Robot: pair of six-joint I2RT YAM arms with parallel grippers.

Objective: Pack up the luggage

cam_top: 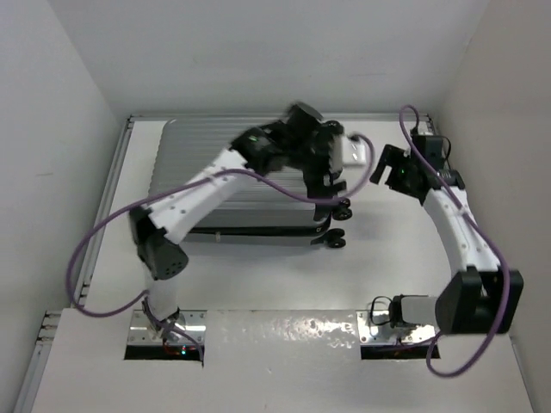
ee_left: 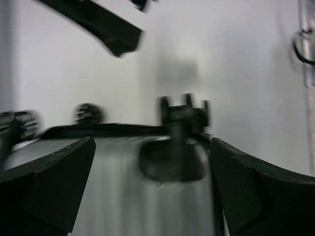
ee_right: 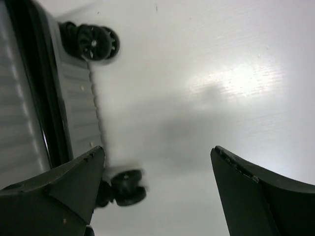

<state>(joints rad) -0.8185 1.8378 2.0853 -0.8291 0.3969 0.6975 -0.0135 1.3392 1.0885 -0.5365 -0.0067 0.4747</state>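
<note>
- The luggage [cam_top: 198, 146], a silver-grey ribbed hard suitcase, lies flat and shut on the white desk [cam_top: 284, 284]. It sits against the far edge, nearer the far left corner, with its long side running along that edge.
- Its black wheels [cam_top: 337, 208] are at the end that faces the right edge of the desk.
- From the right wrist camera, a dark seam runs between the two ribbed halves. No lettering can be made out on the shell.
- The left arm [cam_top: 198, 194] reaches from the near edge across the suitcase lid towards the wheel end.
- The left pincer [ee_left: 152, 147] is spread wide, with ribbed shell showing between its fingers [ee_left: 54, 182]. This view is blurred, so whether it touches the lid cannot be told.
- The right arm [cam_top: 461, 228] bends up along the right edge of the desk.
- The right pincer [ee_right: 157, 152] is spread wide with desk and a black suitcase wheel between its fingers. It hangs just beside the wheel end of the suitcase.
- White walls [cam_top: 52, 129] close in the left, far and right edges.
- Open desk lies between the suitcase and the near edge, and a narrower strip runs between the wheels and the right edge.
- Purple cables [cam_top: 95, 249] loop off both arms.
</note>
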